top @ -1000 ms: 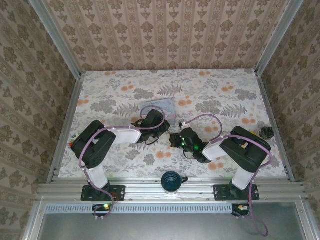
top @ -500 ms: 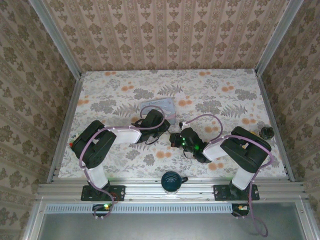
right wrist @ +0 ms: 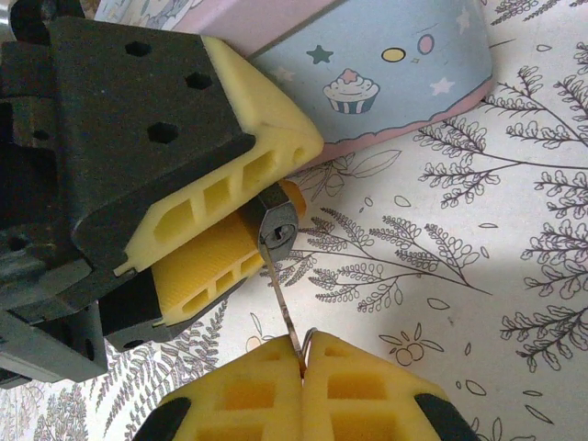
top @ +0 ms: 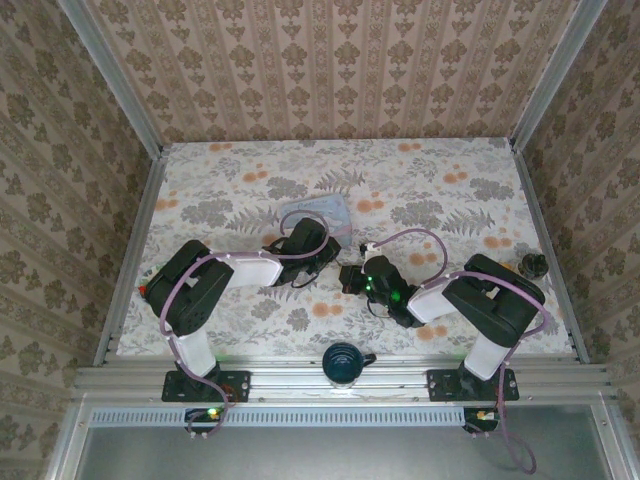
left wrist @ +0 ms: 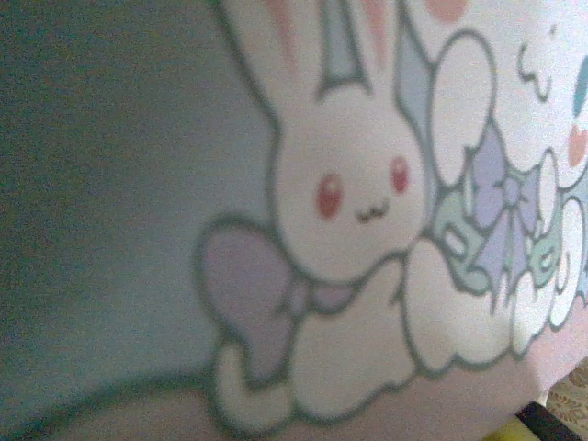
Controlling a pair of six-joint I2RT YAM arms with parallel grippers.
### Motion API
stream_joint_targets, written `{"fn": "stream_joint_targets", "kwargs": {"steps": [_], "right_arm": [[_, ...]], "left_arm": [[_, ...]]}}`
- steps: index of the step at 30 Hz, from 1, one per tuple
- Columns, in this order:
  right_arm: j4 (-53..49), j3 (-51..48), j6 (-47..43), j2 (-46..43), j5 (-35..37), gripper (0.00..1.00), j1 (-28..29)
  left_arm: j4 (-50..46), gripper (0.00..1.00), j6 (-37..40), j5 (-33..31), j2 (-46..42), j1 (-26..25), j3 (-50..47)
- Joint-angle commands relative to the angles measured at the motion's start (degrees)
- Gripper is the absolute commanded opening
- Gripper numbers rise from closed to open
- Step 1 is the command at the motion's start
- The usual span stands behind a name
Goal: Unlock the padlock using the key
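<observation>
Step in hand: getting the key into the lock. The two arms meet mid-table, just in front of the tin, and I'd judge insertion is barely begun, if at all.
Right gripper (right wrist: 301, 354): its yellow ribbed fingers are pressed together on the thin silver key (right wrist: 283, 299), with the blade pointing up toward the lock.
Left gripper (right wrist: 268, 207): its yellow fingers clamp the tiny dark padlock with a brassy-orange body (right wrist: 278, 225) from both sides, keyhole face turned to the key.
Where the padlock is: in the left fingers above the flowered tabletop (right wrist: 514, 276), just beside the pale blue cartoon tin (right wrist: 404, 73), near the table's middle.
Key against lock: the tip touches the face at the lower end of the slot; I cannot tell whether it has gone in.
How the padlock looks: a small grey face with a narrow dark keyway and an orange glint behind it. The shackle is hidden between the fingers.
Next move calls for: lining the blade up with the slot, pushing straight and gently until it seats, then twisting the right wrist while the left holds firm.
Risk: the blade is thin and gripped at its far end, so a skewed push could bend it or make it slip.
Off to the side: a dark blue mug (top: 343, 362) on the near rail and a black round knob (top: 533, 264) by the right edge.
</observation>
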Motion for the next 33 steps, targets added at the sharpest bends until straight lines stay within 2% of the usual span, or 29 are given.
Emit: {"fn": "stream_joint_targets", "kwargs": {"steps": [1, 19, 24, 26, 33], "right_arm": [[1.7, 1.3, 0.0, 0.1, -0.2, 0.00, -0.8], [2.3, 3.8, 0.2, 4.0, -4.3, 0.00, -1.7], [-0.5, 4.4, -1.8, 2.7, -3.6, 0.00, -1.8], [-2.5, 4.8, -3.0, 1.6, -3.5, 0.00, -2.1], [-6.6, 5.9, -5.3, -1.8, -4.0, 0.00, -3.7]], "left_arm": [[-1.6, 0.13, -4.0, 6.0, 1.9, 0.0, -1.5], [-1.0, 0.12, -5.0, 7.5, 2.0, -0.4, -1.0], [-0.8, 0.11, -4.8, 8.4, 2.3, -0.7, -1.3], [-1.0, 0.07, -4.6, 9.0, 2.5, -0.7, -1.4], [-1.2, 0.07, -4.4, 10.6, 2.6, -1.1, -1.6]]}}
